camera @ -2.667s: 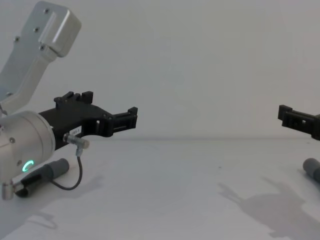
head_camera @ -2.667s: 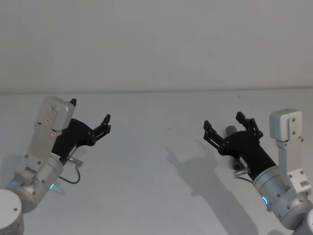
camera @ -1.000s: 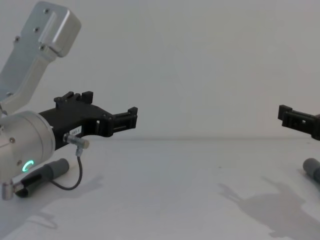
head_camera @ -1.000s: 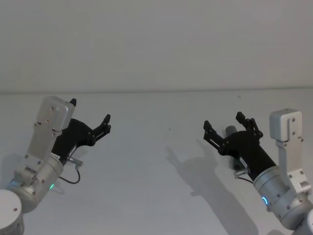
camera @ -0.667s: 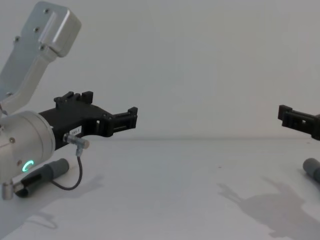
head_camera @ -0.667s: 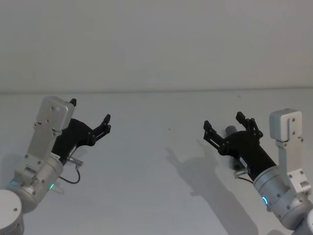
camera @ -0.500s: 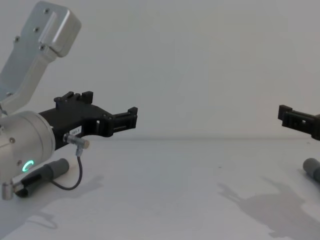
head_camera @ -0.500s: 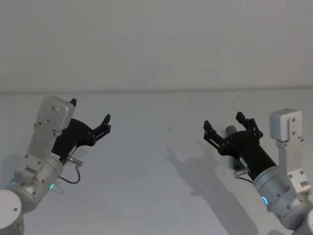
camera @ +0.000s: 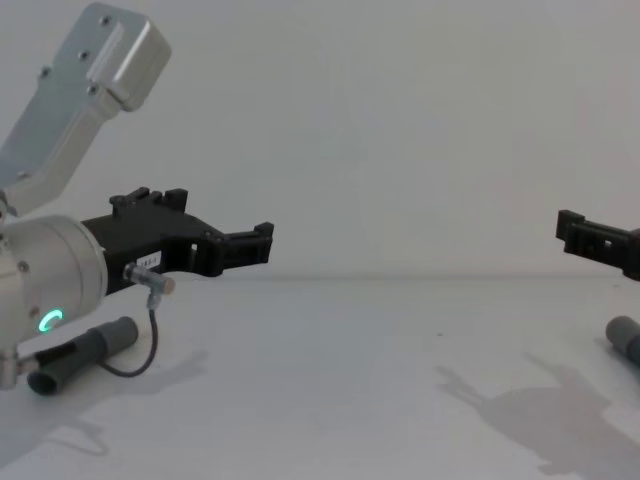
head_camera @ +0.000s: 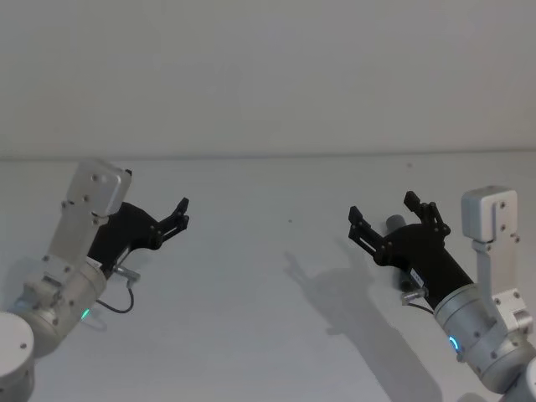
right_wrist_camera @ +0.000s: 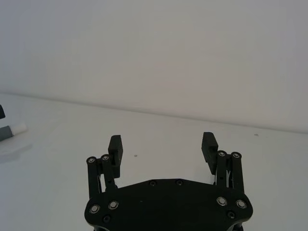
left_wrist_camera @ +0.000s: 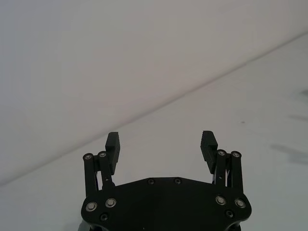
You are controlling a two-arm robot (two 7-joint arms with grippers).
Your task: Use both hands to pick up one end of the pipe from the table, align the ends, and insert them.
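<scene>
The left hand (left_wrist_camera: 160, 139) and right hand (head_camera: 383, 207) are hovering open-fingered, empty. The left pipe piece (camera: 80, 355) and right pipe piece (camera: 625, 338) are lying on the surface (head_camera: 276, 335) near them. Gripping behind each cuff (camera: 110, 338) is looking wisest.

A plain pale grey wall (head_camera: 268, 75) stands at the back, smooth and evenly lit

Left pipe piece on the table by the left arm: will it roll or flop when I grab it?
The pipe piece is round and lies on its side on the table, so a nudge would probably roll it. Its smooth grey cuff looks rigid, likely the firmer grip; the darker part may flex. The left gripper hangs open, clear of it.
</scene>
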